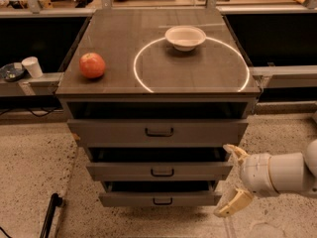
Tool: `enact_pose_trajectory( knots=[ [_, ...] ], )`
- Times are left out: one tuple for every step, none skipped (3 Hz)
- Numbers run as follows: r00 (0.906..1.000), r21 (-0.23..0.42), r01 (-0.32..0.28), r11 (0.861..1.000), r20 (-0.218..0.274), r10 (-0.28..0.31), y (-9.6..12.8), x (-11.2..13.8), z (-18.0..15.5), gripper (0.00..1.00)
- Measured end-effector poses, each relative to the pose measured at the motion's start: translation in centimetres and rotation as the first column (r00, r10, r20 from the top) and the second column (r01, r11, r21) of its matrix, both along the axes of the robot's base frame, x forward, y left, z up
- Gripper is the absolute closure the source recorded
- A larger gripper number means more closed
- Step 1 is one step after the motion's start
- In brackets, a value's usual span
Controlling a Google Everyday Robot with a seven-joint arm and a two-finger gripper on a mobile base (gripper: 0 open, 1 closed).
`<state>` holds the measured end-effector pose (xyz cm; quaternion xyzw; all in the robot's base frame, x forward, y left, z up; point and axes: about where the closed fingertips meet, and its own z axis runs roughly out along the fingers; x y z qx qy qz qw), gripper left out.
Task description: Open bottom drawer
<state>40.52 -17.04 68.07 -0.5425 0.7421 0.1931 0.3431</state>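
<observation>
Grey metal cabinet [74,86] w/ three drawers stands mid-view on a speckled floor [34,172]. The bottom drawer [124,199] is the lowest of the cabinet's stack, its front looking the narrowest, w/ a small black loop handle [162,201] at centre. A dark gap shows above its front; can't tell how far out it sits.

Gripper [233,178] is at the cabinet's lower right, off the right ends of the middle drawer [114,171] and bottom drawer fronts. It's released: the two tan fingers [236,152] are spread wide apart, one up near the middle drawer's right end, the other down by the bottom drawer's right corner. Nothing between them. Whether the lower tip touches the front, can't tell. It's well apart from the loop handle. The white arm [282,173] runs off to the cabinet's right.

The top drawer [109,132] is the widest front, directly under the cabinet top.

On the cabinet top:
- A red apple [92,65] sits near the left edge.
- A white bowl [185,37] sits toward the back, right of centre.
- A white ring [140,81] is marked on the surface. The bowl sits on its far arc; the apple is outside it.

Left of the cabinet, a white cup [33,67] and a dark dish [10,72] sit on a low ledge. At the cabinet's lower left a black rod [48,217] stands on the floor.
</observation>
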Motion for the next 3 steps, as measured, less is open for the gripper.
enact_pose_trajectory(
  knots=[
    [0.9946,-0.042,0.011,0.999,0.103,-0.007,-0.9,1.4,0.4,0.00],
    [0.9946,-0.042,0.011,0.999,0.103,-0.007,-0.9,1.4,0.4,0.00],
    [0.9943,-0.132,0.022,0.991,0.107,-0.008,-3.3,1.9,-3.3,0.00]
  ],
)
